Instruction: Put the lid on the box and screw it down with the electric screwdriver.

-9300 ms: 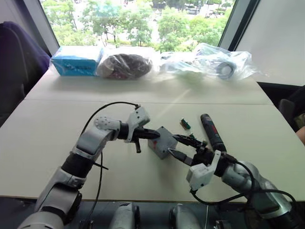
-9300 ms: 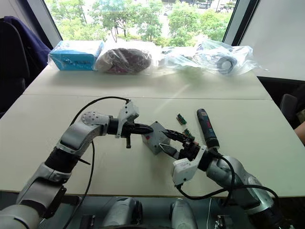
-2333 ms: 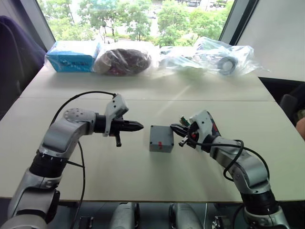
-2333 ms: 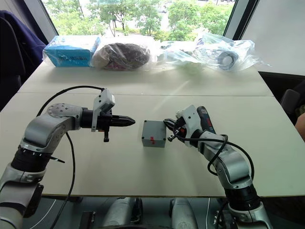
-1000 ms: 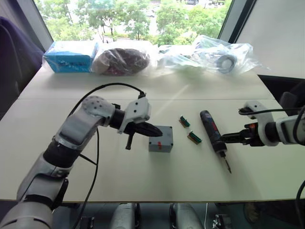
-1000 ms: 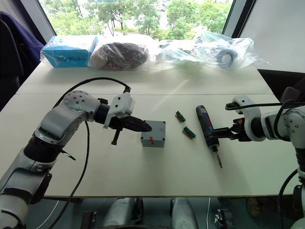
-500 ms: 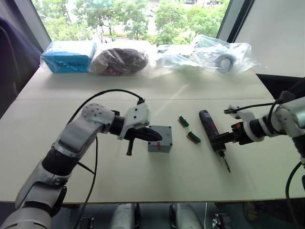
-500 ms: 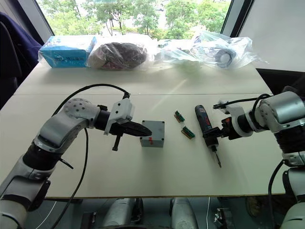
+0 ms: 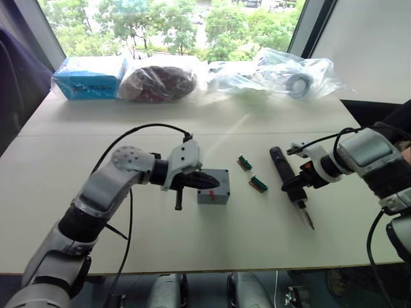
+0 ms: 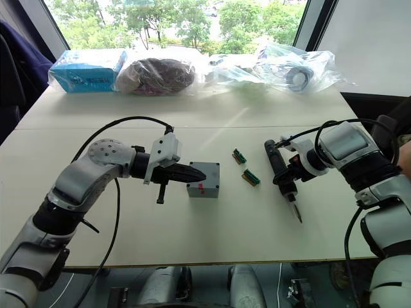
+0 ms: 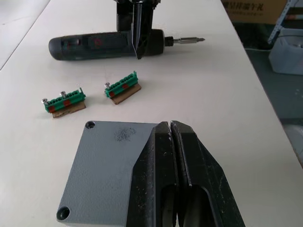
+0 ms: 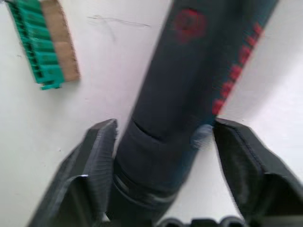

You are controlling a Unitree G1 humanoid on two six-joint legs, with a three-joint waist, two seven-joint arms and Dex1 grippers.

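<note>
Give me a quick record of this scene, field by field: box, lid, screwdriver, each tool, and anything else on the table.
box: grey box on the table, centre
lid: lid already seated on the box
electric screwdriver: electric screwdriver lying flat, right of the box
left tool: left tool shut, over the lid
right tool: right tool open, fingers either side of the screwdriver
other: two green connector blocks; bagged items at the far edge

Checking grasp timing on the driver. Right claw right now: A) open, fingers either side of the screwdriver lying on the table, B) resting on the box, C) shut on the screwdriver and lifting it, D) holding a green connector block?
A: the right claw is open, its fingers straddling the electric screwdriver, which lies flat on the table.
</note>
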